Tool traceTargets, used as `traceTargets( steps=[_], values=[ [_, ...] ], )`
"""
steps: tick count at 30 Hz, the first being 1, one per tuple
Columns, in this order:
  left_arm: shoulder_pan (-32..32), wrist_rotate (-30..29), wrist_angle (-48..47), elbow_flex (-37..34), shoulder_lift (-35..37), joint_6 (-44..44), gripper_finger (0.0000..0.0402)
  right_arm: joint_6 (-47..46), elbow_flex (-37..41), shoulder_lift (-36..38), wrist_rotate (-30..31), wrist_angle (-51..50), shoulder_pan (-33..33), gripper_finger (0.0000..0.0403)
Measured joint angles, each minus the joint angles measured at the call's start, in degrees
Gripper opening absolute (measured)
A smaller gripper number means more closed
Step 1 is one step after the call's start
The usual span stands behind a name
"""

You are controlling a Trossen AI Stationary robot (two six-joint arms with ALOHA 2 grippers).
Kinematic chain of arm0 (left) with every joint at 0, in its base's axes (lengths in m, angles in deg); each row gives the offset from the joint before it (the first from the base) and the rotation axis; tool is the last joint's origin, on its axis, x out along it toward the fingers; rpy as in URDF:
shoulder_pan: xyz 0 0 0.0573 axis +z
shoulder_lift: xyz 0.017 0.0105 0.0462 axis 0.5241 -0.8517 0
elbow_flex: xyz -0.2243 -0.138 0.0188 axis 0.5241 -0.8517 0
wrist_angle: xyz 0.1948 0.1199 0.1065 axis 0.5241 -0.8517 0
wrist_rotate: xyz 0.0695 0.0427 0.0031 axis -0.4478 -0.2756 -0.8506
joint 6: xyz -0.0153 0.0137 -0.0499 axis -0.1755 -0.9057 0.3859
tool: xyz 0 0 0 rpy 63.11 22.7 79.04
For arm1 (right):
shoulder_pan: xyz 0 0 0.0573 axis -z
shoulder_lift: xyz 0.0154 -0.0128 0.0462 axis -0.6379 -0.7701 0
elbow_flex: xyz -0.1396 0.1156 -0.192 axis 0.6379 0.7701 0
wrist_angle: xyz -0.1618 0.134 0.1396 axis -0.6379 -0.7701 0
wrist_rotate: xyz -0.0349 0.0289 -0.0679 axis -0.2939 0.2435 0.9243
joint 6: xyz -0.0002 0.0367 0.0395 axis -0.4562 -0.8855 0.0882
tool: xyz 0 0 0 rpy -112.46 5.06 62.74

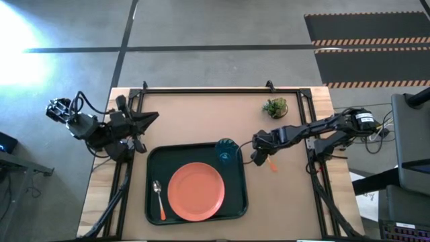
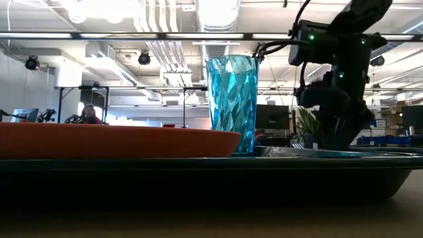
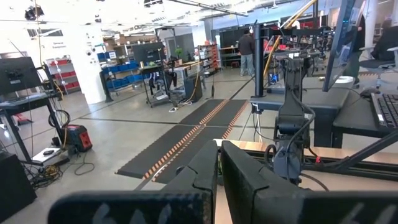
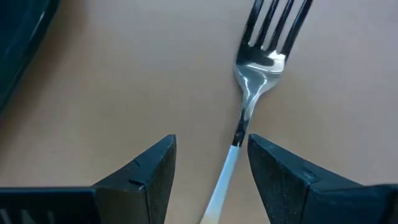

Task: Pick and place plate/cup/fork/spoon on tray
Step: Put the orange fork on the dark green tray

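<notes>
Right pincer [image 4: 211, 171] straddles fork [image 4: 261, 68]; potted plant [image 1: 275, 106] stands nearby.

The small fork with silver metal tines [image 4: 264, 59] is cut off at the tine tips, its orange handle out of the right wrist view. From above, the right arm hides most of it. In the low view, the large dark green rectangular plastic tray's [image 2: 198, 173] rim hides the spoon.

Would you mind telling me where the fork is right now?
The fork lies on the bare table just right of the tray in the high view, between the open right gripper's fingers.
</notes>
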Motion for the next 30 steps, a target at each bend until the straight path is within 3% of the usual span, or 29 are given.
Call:
traceTargets(
  steps=[18, 22, 30],
  values=[
    [0.0, 0.0, 0.0, 0.0, 0.0, 0.0, 0.0004, -1.5, 1.9, 0.0, -1.0, 2.9, 0.0, 0.0184],
    [0.0, 0.0, 0.0, 0.0, 0.0, 0.0, 0.0004, -2.6, 3.5, 0.2, -2.8, 4.6, 0.1, 0.0146],
    [0.0, 0.0, 0.0, 0.0, 0.0, 0.0, 0.0004, -2.8, 4.2, 0.1, -4.9, 4.9, 0.1, 0.0021]
  ],
)
